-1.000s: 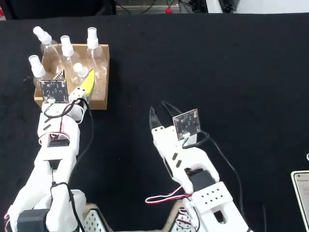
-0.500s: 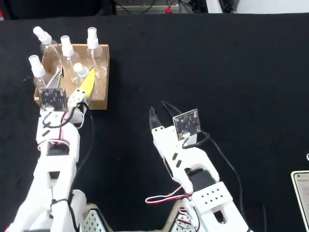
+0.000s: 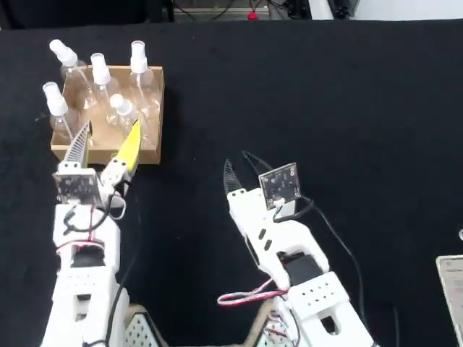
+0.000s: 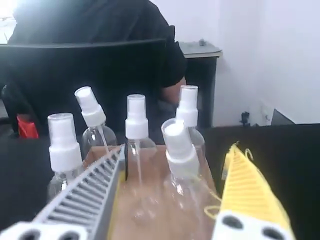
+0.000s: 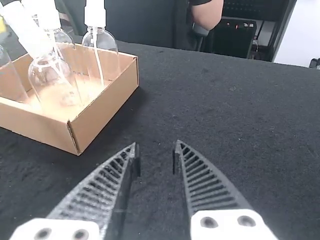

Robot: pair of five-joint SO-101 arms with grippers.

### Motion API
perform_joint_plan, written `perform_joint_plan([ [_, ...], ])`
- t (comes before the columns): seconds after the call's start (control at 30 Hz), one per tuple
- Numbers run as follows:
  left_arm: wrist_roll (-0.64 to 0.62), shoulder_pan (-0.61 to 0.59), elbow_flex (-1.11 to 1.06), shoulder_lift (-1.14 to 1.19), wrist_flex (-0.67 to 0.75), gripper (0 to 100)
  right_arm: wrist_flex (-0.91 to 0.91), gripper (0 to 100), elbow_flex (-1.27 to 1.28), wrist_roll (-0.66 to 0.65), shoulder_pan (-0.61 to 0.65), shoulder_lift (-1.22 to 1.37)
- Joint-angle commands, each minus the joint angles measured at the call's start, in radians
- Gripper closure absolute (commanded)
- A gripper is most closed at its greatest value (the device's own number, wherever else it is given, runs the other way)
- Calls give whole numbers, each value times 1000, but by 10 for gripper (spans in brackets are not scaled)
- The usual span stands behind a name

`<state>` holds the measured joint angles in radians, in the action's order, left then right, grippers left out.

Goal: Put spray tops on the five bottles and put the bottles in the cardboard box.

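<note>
Five bottles point(image 3: 139, 69), each capped with a white spray top point(image 3: 100, 69), stood inside the single cardboard box point(image 3: 148, 154) at the upper left of the frame in the high view. Four were upright and one point(image 3: 121, 108), nearest the left claw point(image 3: 111, 124), leaned. That claw hung at the box's near edge with its grey and yellow jaws spread wide and nothing between them. The right claw point(image 3: 239, 159) sat at lower centre over the black counter point(image 3: 325, 108), jaws a little apart and empty. With all five tops on and all five bottles boxed, the task looked all but finished. What remained, by the look of it, was clearing the left arm. That would call for keeping its jaws wide and drawing straight back from the box, so neither jaw clips the leaning bottle or drags the light cardboard. The count stood at five bottles, five tops, one box and two claws.
</note>
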<state>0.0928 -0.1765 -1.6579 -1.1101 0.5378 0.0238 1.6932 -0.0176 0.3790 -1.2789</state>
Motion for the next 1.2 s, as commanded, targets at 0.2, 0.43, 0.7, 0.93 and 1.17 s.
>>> perform_joint_plan([
  [0.2,-2,-170,-50,-368,-315,705,0,888,-1,-9,8,-10],
  [0.43,0,-205,-31,-743,-991,880,0,888,-1,-9,8,-10],
  [0.7,0,-203,-44,-674,-1071,880,0,888,-1,-9,3,-10],
  [0.93,0,-166,-36,-675,-1445,880,18,889,-16,-8,-176,-38],
  [1.17,-2,-143,-42,-675,-1608,880,440,979,-42,-8,-353,-255],
])
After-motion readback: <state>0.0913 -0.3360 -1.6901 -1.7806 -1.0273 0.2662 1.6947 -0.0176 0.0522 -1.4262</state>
